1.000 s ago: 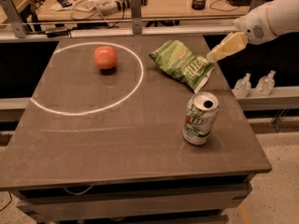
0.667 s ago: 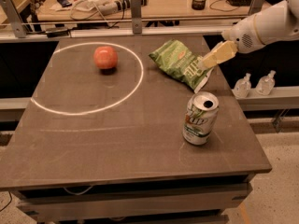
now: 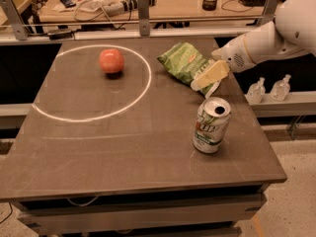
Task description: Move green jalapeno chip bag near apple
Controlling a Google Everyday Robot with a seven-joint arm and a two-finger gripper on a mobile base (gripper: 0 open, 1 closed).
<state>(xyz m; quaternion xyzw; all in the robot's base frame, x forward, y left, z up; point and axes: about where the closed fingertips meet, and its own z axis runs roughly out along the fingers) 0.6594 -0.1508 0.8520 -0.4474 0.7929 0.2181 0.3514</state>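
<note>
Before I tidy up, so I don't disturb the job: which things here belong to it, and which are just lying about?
Job: green jalapeno chip bag; apple; pincer, at the bag's right end.
Lying about: soda can; small bottles beside the table.

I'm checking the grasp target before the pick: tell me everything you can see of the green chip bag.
The green chip bag is a crinkled, shiny bright-green foil pouch with white lettering and a pale seam at its near-right end. It lies flat on the dark table, just right of the white circle, apart from the apple and behind the soda can. The pincer is over that near-right end; whether it touches cannot be told.
</note>
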